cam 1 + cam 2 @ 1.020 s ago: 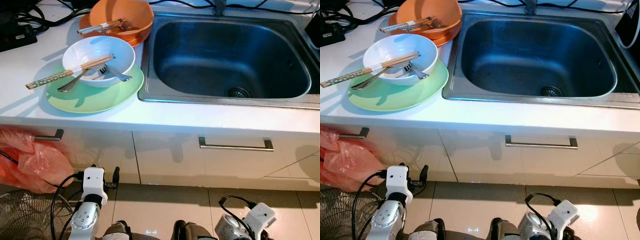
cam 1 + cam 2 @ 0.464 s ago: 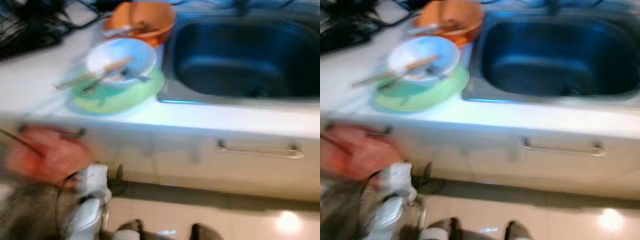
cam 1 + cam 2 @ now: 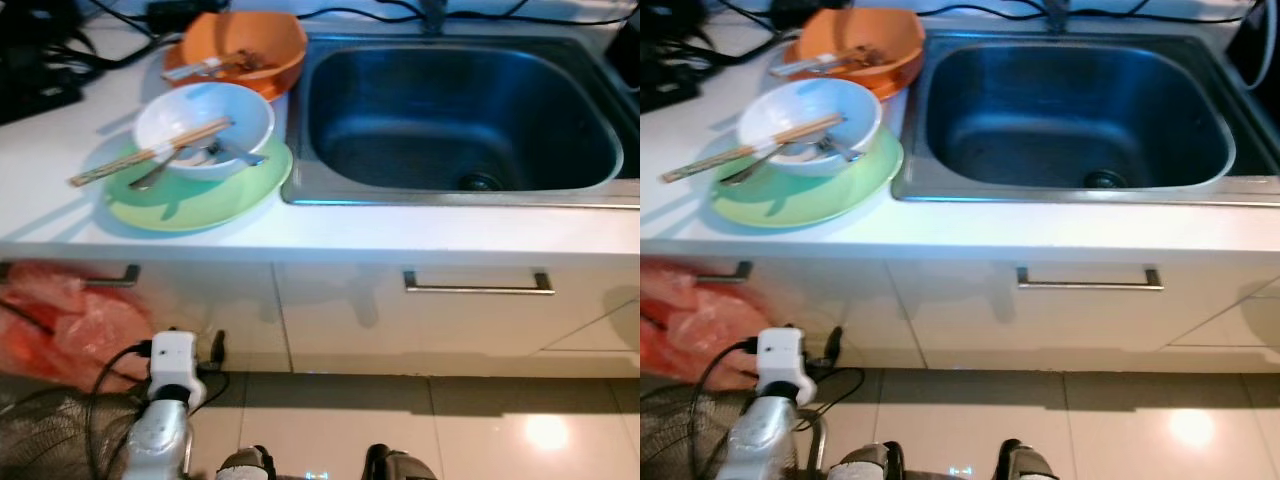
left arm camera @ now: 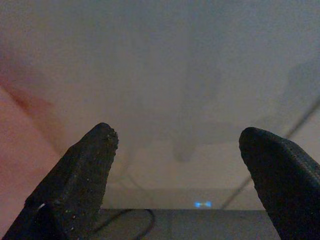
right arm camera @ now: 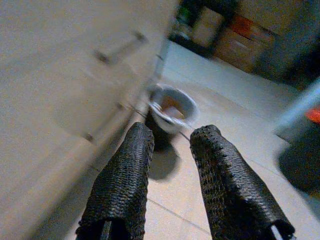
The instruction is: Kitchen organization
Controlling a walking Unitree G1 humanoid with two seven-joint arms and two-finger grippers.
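On the white counter (image 3: 60, 130) a white bowl (image 3: 240, 105) rests on a green plate (image 3: 200, 195), with chopsticks (image 3: 150, 155) and a fork across it. Behind it stands an orange bowl (image 3: 262, 40) with cutlery inside. The steel sink (image 3: 460, 110) to the right is empty. My left arm (image 3: 170, 365) hangs low in front of the cabinet. In its wrist view, the left gripper (image 4: 177, 135) is open wide, facing the cabinet front with nothing between its fingers. My right gripper (image 5: 172, 150) points along the floor beside the cabinet, its fingers a narrow gap apart and empty.
An orange plastic bag (image 3: 60, 325) hangs by the left cabinet handle, above a fan grille (image 3: 45, 440). A drawer handle (image 3: 475, 285) runs under the sink. Black cables (image 3: 40, 55) lie at the counter's back left. A pale waste bin sits on the tiled floor.
The camera swung and blurred, then settled a little farther back from the counter. The right arm has left the lower right of the eye views. The dishes have not moved.
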